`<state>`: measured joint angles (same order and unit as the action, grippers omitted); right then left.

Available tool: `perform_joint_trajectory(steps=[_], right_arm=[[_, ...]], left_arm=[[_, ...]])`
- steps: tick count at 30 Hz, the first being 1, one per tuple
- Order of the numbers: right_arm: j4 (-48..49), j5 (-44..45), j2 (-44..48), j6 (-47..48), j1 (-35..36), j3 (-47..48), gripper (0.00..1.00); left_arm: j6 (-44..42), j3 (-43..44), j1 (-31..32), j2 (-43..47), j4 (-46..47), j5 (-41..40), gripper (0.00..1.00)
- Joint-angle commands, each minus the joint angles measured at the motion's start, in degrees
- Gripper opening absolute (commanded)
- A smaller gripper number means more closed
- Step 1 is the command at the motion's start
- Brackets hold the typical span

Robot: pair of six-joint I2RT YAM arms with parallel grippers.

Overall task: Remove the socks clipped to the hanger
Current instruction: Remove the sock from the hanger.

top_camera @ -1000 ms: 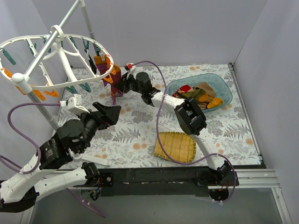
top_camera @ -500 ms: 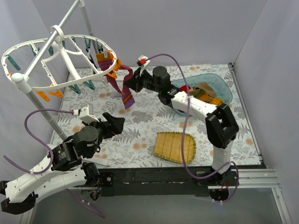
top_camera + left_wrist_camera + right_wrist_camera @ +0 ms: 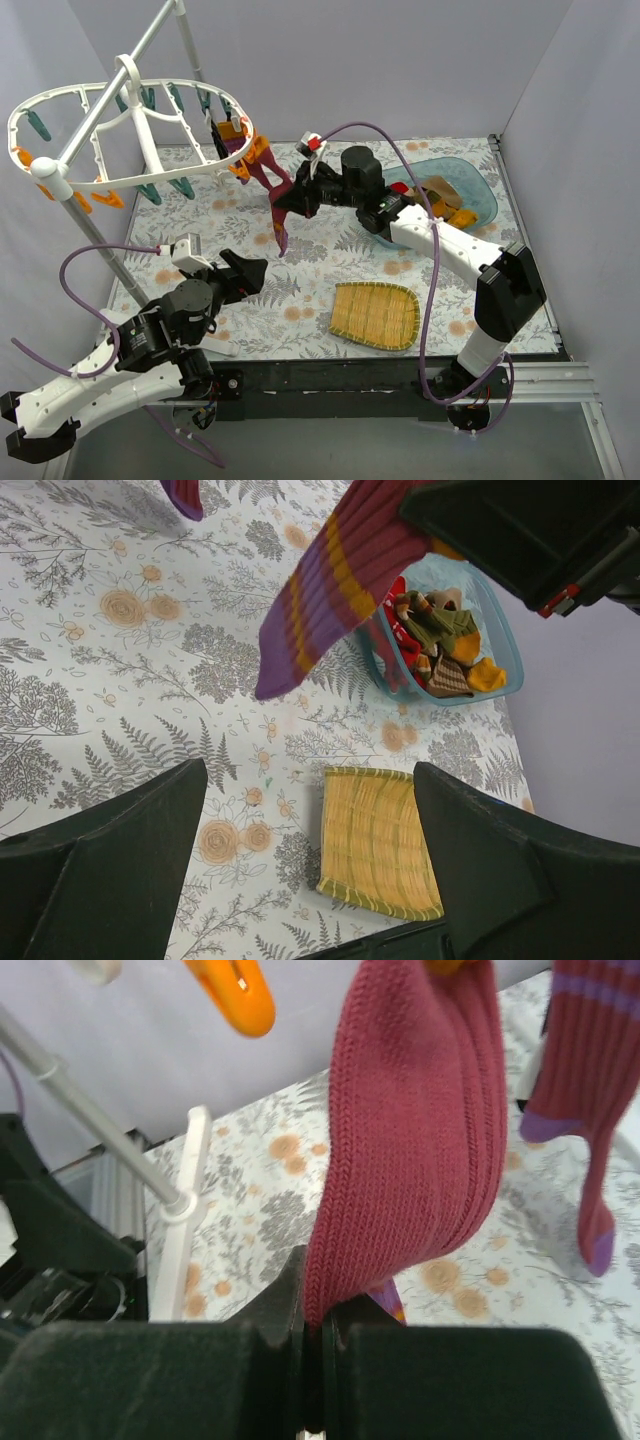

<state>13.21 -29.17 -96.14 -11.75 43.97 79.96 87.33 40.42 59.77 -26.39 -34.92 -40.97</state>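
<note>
right gripper (image 3: 312, 1305) clenched on the middle of a maroon sock (image 3: 410, 1140) that hangs clipped at the right end of the hanger (image 3: 140, 128); left gripper (image 3: 305, 780) spread wide, empty, high over the floral table (image 3: 100, 710).

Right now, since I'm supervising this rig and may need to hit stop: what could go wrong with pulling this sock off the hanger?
The right fingers pinch only a fold of the maroon knit sock, so it may slip free. The sock runs taut to the tilted white plastic oval hanger; harder pulling could swing the frame or rock its grey pole stand.
</note>
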Motion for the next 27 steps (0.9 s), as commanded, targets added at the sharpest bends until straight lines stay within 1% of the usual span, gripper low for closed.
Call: perform_joint_trajectory(steps=[1,7,12,17,18,22,27], right_arm=[[-0.65,-6.77,3.33,-0.9,1.47,0.02,0.01],[2.16,-11.34,3.76,-4.24,4.19,-1.65,0.01],[8.75,-15.91,3.33,-10.3,5.34,-3.76,0.01],[15.07,-18.46,2.62,-16.01,5.34,-5.17,0.01],[17.7,-19.69,2.19,-18.72,5.43,-5.43,0.01],[23.51,-21.28,0.87,-24.27,5.6,-5.61,0.01],[26.51,-21.99,-0.54,-27.36,6.75,-5.61,0.01]], left_arm=[[-1.37,-0.61,0.0,1.08,2.57,0.28,0.84],[-3.13,-0.78,0.08,0.56,4.07,0.98,0.85],[-2.78,-1.4,0.0,1.25,3.8,1.24,0.85],[-2.43,-2.02,0.0,2.57,2.66,1.07,0.85],[-2.34,-2.1,0.0,2.66,2.49,1.07,0.85],[-1.99,-2.37,0.0,2.4,2.13,1.07,0.84],[-1.9,-2.72,0.0,2.14,2.92,0.19,0.84]])
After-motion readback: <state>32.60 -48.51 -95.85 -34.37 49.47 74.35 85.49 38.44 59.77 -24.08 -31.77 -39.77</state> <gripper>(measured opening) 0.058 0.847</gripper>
